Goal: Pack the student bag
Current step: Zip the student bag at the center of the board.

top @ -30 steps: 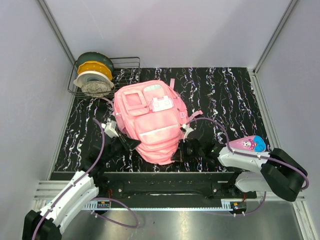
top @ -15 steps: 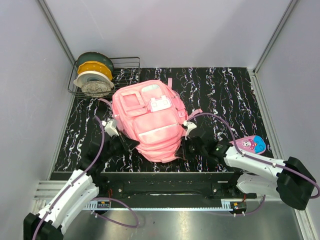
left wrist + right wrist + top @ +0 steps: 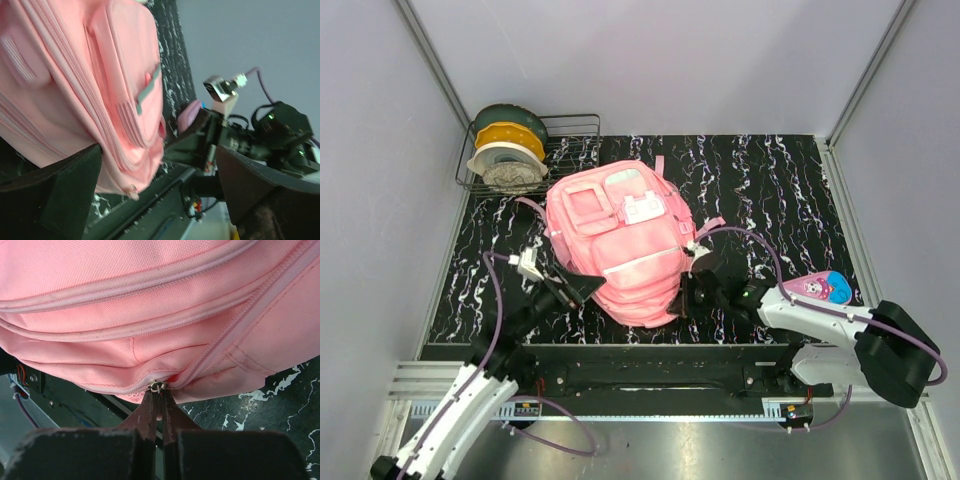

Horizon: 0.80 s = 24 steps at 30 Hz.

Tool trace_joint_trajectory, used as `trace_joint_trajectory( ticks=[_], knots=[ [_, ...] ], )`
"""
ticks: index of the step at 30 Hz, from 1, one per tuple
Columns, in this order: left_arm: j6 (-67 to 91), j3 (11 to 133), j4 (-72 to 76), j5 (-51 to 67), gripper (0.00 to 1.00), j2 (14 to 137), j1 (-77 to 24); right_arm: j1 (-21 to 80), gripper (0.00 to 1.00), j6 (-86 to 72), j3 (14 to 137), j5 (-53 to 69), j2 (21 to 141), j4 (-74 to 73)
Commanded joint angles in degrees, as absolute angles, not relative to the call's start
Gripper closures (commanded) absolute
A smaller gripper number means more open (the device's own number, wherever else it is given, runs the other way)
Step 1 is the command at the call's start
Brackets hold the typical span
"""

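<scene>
Bag: large pink fabric backpack [image 3: 618,240], lying front-up on the black white-veined tabletop [image 3: 770,190], left of centre, its lower end towards the arms.
Left gripper [image 3: 159,155]: jaws spread wide, gripping nothing, just beside the backpack's near-left side.
Right gripper [image 3: 159,399]: pinched tight on a small metal zip pull [image 3: 158,386] at the backpack's near-right corner.
Pouch: small pink-and-blue cartoon pencil case [image 3: 815,290], right of the backpack, apart from it.
Rack: wire basket [image 3: 575,117] holding plates and bowls, far-left corner.
</scene>
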<state>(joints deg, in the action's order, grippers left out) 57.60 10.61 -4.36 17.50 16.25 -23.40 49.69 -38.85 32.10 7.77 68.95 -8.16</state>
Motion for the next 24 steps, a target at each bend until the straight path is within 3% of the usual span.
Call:
trace_joint_trajectory(
  ticks=[1,6,13,19,21,22,23,24],
  knots=[
    [69.5,8.8,-13.3,3.7,0.01,5.7,-33.4,49.5,1.00,-42.5,31.9,4.3,70.7,-2.4],
    [76.5,2.1,-8.1,-7.2,0.01,7.9,-46.7,49.6,1.00,-42.5,32.3,4.2,70.8,-0.7],
    [83.0,1.1,4.7,-22.5,0.01,25.5,-61.2,49.7,1.00,-43.1,32.3,3.8,69.5,-0.6],
    [80.6,3.9,21.8,-30.8,0.04,39.2,-64.6,49.8,1.00,-43.5,31.3,3.6,67.7,-0.6],
    [79.4,5.3,24.6,-31.4,0.22,42.4,-64.5,49.9,1.00,-43.5,30.7,4.0,66.7,-0.5],
    [79.2,5.1,25.7,-31.4,0.43,43.1,-64.5,49.9,1.00,-42.8,30.1,4.8,66.3,-0.5],
    [79.6,3.9,27.9,-31.6,0.80,43.2,-64.5,50.0,1.00,-42.4,29.8,5.5,65.8,-0.6],
    [79.7,3.0,28.9,-31.6,0.98,42.7,-64.4,49.9,1.00,-41.8,29.5,6.3,64.8,-0.6]
  ],
)
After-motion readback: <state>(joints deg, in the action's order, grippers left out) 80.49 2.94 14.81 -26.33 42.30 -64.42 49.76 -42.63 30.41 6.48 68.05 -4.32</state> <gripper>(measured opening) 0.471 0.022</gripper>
